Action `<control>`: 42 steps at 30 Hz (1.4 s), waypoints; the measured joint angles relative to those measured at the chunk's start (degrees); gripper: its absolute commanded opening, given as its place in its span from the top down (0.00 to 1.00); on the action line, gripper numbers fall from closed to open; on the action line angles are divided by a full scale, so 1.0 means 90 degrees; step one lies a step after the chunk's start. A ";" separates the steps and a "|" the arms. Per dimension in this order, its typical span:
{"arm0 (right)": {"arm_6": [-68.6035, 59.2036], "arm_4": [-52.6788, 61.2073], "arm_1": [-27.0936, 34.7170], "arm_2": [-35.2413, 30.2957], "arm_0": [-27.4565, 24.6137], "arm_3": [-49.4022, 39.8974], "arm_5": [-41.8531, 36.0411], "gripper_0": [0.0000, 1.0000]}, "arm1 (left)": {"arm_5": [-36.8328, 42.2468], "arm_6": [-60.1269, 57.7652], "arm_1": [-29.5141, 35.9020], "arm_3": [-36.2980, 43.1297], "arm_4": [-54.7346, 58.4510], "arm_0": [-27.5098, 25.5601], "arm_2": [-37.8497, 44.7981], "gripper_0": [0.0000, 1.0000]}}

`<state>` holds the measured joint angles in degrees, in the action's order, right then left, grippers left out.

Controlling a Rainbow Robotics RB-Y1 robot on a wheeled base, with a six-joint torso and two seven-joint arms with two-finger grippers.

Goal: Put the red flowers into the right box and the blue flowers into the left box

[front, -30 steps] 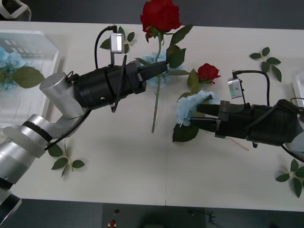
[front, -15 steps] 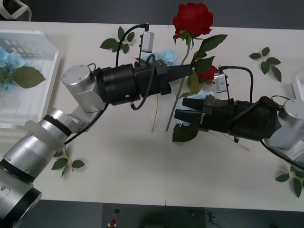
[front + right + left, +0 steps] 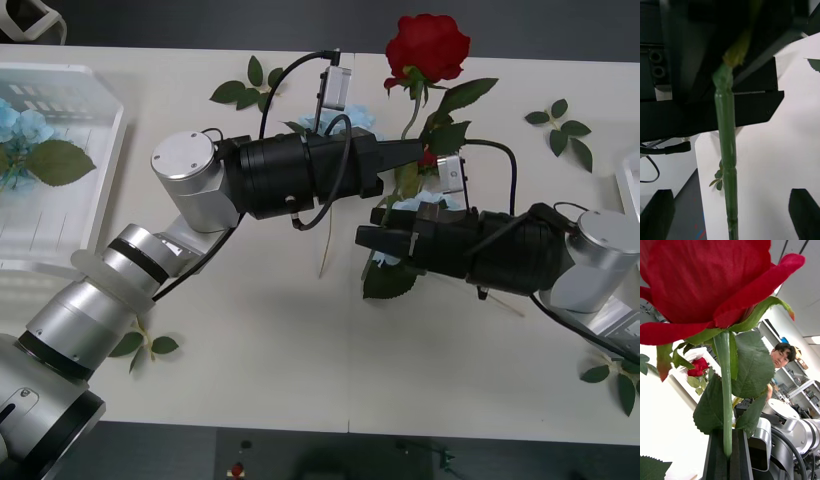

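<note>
Between left fingers (image 3: 724,461): rose stem (image 3: 726,397)

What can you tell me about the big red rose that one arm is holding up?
The rose has a full deep-red head with cloth-like petals, green sepals beneath, and broad dark leaves on a thin, plastic-looking green stem. The left gripper is shut on the stem just below the leaves, holding the flower off the table with its head toward the far edge. The lower stem hangs free beneath the arm, and in the right wrist view it runs between the open right gripper fingers, which do not appear to touch it.
</note>
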<state>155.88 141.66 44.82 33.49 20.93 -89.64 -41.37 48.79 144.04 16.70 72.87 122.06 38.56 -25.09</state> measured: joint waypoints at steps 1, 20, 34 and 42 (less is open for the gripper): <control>0.0000 0.0000 -0.0033 -0.0014 0.0000 0.0004 0.0002 1.00 | 0.0000 0.0000 0.0000 0.0000 0.0000 0.0000 0.0000 1.00; 0.0000 0.0000 -0.0088 -0.0024 0.0000 0.0011 0.0072 1.00 | 0.0000 0.0000 0.0005 0.0000 0.0006 0.0000 0.0000 0.37; 0.0000 0.0000 -0.0088 -0.0024 0.0000 0.0022 0.0072 1.00 | 0.0615 0.0000 0.1375 0.0089 0.1272 0.0000 0.0000 0.00; 0.0000 0.0238 0.0171 -0.0024 0.0030 0.0026 0.0074 1.00 | 0.1495 0.0000 0.2958 0.0003 0.1546 -0.0016 0.0311 0.00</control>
<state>155.88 143.80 46.36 33.27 21.20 -89.41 -40.70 62.24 144.04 43.32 72.89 135.97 38.41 -22.30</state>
